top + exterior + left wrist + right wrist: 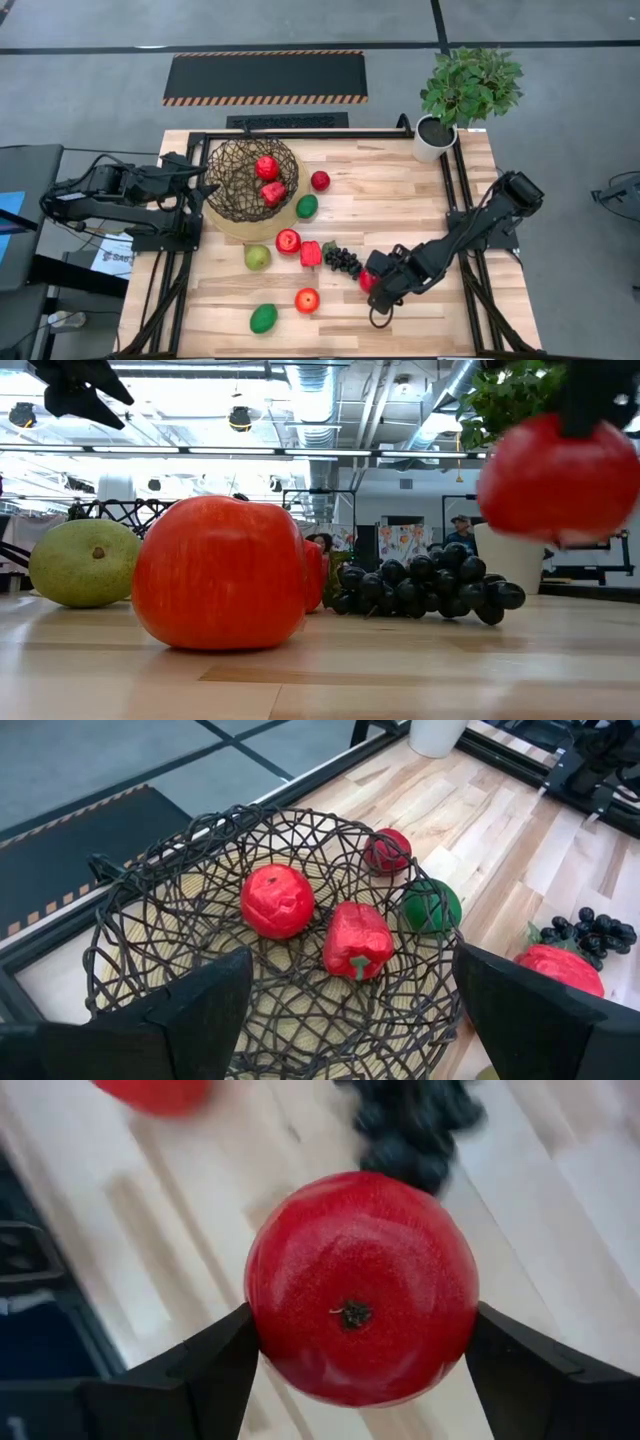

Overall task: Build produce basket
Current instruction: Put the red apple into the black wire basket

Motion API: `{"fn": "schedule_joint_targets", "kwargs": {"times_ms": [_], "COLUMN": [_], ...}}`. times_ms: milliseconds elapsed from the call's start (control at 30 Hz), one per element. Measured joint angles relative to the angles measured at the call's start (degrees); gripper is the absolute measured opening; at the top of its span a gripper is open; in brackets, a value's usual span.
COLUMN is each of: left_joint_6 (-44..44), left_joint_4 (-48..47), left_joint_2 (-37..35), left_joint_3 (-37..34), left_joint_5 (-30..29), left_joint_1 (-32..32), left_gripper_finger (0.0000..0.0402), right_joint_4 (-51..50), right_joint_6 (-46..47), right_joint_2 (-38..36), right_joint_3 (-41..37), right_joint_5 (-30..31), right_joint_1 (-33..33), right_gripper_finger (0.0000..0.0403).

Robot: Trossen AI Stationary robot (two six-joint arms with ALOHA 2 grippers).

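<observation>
The basket (250,180) stands on the bench (400,215) and serves as the landmark here. Inside it lie two red pieces: a crinkled red fruit (276,900) and a red pepper (355,940). Just outside its rim, on the side toward the potted plant (462,95), sit a red apple (320,180) and a green oval (307,206).

Further from the basket lie a yellow-green pear (257,257), another red apple (288,240), a second red pepper (311,254) and a dark grape bunch (342,261); beyond those, a third red apple (307,300) and a second green oval (263,318).

The left pincer (350,1010) hangs just beside the basket, its fingers spread wide with nothing between them.

The right pincer (360,1350) is well away from the basket, past the grapes, closed on a glossy red apple (360,1285) held clear of the bench.
</observation>
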Motion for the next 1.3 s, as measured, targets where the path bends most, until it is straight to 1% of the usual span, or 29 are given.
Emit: {"fn": "schedule_joint_targets", "kwargs": {"times_ms": [167, 300, 400, 533, 633, 800, 900, 1000, 1167, 1300], "left_joint_6": [0.0, 0.0, 0.0, 0.6, 2.2, 5.1, 7.1, 7.9, 8.3, 8.4], "left_joint_4": [-0.7, -1.4, -1.5, -1.5, -1.6, -1.6, -1.5, -1.5, -1.5, -1.5], "left_joint_2": [0.0, 0.0, 0.0, 0.0, 0.0, 0.0, 0.0, 0.0, 0.0, 0.0], "left_joint_3": [0.0, 0.0, 0.0, 0.0, 0.0, 0.0, 0.0, 0.0, 0.0, 0.0], "left_joint_5": [0.0, 0.0, 0.0, -1.3, -2.1, -3.0, -4.8, -6.7, -7.3, -6.1], "left_joint_1": [0.0, 0.0, 0.0, 0.0, 0.0, 0.0, 0.0, 0.0, 0.0, 0.0], "left_gripper_finger": [0.033, 0.033, 0.033, 0.033, 0.033, 0.033, 0.033, 0.033, 0.033, 0.033], "right_joint_4": [-3.5, -3.9, -3.4, -1.9, 3.0, 14.8, 22.1, 28.3, 38.8, 46.7], "right_joint_6": [-3.8, -8.8, -14.0, -19.7, -26.4, -39.4, -43.7, -46.6, -48.1, -48.3], "right_joint_2": [0.0, 0.0, 0.0, 0.0, 0.0, 0.0, 0.0, 0.0, 1.4, 5.3], "right_joint_3": [5.7, 9.9, 12.5, 14.3, 14.4, 14.4, 14.4, 14.4, 14.5, 14.5], "right_joint_5": [2.7, 7.5, 10.4, 12.7, 12.2, 7.0, 4.4, 3.1, 2.5, 2.2], "right_joint_1": [-1.4, -3.5, -6.4, -12.4, -18.1, -28.0, -33.5, -37.8, -41.3, -42.1], "right_gripper_finger": [0.0316, 0.0317, 0.0317, 0.0317, 0.0317, 0.0317, 0.0317, 0.0317, 0.0317, 0.0317]}}
